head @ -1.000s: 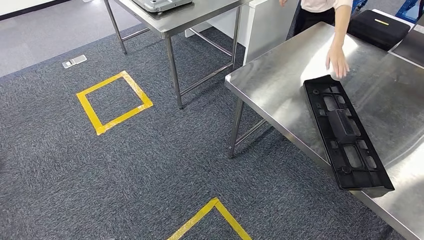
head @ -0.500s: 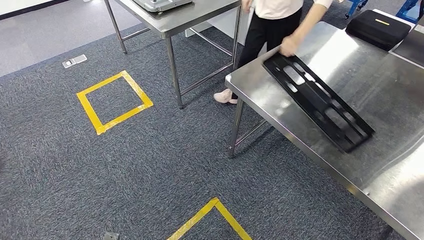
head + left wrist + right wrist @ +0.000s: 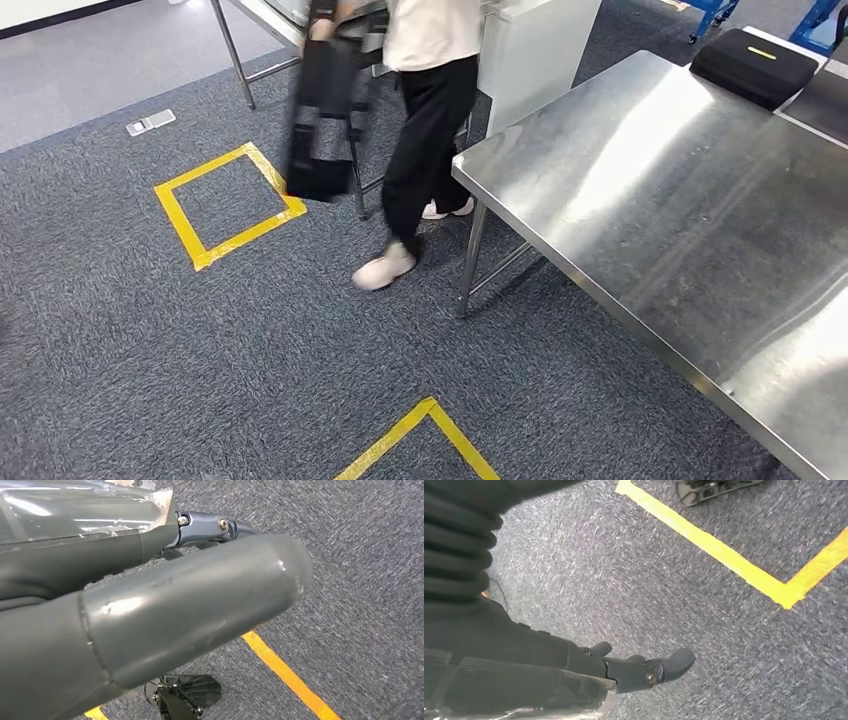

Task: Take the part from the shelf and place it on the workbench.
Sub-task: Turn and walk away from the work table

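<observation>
We are hanging our arms at our sides over the carpet, since nothing is within reach to grasp. Left of the bench [image 3: 640, 190], a person [image 3: 425, 120] is carrying the black part [image 3: 322, 110] away, gripping its top end so it is dangling upright, just above the yellow tape square [image 3: 228, 205]; judging by this, the part is likely being returned for another cycle. Our left hand [image 3: 165, 610] is holding nothing that we can see, though we cannot tell how its fingers [image 3: 200, 527] are lying. Our right hand [image 3: 624, 672] is empty, its fingers [image 3: 676, 662] loosely apart above the carpet. The bench is standing bare of the part.
</observation>
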Controlling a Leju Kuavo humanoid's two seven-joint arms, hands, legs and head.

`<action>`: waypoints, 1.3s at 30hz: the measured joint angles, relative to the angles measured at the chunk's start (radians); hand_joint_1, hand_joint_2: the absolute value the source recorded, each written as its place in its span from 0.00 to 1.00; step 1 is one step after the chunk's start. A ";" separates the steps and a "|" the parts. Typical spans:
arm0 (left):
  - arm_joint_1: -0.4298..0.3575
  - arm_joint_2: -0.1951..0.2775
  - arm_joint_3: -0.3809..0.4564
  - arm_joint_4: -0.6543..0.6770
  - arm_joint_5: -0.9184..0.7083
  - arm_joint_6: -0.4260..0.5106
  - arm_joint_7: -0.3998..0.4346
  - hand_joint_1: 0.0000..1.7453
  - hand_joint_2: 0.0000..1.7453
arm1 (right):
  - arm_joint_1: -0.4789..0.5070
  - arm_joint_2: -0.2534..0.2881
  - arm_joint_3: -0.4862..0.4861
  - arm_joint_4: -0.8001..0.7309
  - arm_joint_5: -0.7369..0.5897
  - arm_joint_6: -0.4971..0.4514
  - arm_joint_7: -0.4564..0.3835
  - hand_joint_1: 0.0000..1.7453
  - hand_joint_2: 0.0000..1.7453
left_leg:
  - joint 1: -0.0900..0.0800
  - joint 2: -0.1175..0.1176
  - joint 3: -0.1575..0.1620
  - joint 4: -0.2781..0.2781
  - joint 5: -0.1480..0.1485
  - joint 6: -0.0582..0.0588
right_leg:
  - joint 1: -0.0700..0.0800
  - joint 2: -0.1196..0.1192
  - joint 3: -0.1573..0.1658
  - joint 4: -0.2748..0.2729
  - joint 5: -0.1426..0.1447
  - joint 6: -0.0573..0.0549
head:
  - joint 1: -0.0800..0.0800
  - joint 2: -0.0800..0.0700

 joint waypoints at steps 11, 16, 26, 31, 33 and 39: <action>-0.025 0.008 0.006 -0.005 0.002 0.000 0.000 0.00 0.00 | -0.010 0.026 0.018 0.015 -0.002 -0.021 -0.015 0.00 1.00 | 0.017 0.079 0.029 0.014 -0.035 -0.081 | -0.032 -0.050 0.100 -0.157 0.058 0.006 | -0.021 0.000; -0.028 0.005 0.009 -0.005 0.004 0.004 0.004 0.00 0.00 | -0.011 0.027 0.028 0.015 -0.001 -0.022 -0.018 0.00 1.00 | 0.014 -0.026 -0.067 0.242 -0.182 -0.066 | -0.011 0.012 0.092 -0.159 0.070 -0.031 | -0.029 0.000; -0.027 0.008 0.019 -0.006 0.005 0.010 0.005 0.00 0.00 | -0.004 0.033 0.040 0.017 0.002 -0.020 -0.018 0.00 1.00 | -0.041 -0.088 0.028 0.029 -0.050 0.014 | 0.020 0.126 0.082 -0.164 0.090 -0.033 | -0.031 0.000; -0.021 0.000 0.023 -0.006 0.004 0.011 0.002 0.00 0.00 | -0.005 0.031 0.044 0.017 0.003 -0.020 -0.017 0.00 1.00 | -0.031 -0.025 0.042 -0.017 -0.020 0.019 | 0.023 0.029 0.005 -0.004 0.003 -0.027 | -0.018 0.000; -0.018 -0.001 0.024 -0.005 0.005 0.011 0.003 0.00 0.00 | -0.002 0.032 0.047 0.017 0.003 -0.021 -0.017 0.00 1.00 | -0.029 0.004 0.039 -0.017 -0.021 0.018 | 0.013 0.016 -0.026 0.075 -0.026 -0.016 | -0.018 0.000; -0.019 -0.001 0.025 -0.005 0.005 0.011 0.001 0.00 0.00 | -0.001 0.036 0.058 0.018 0.007 -0.021 -0.018 0.00 1.00 | -0.027 0.074 0.051 -0.010 -0.035 -0.016 | -0.001 -0.081 0.136 -0.195 0.064 0.019 | -0.018 0.000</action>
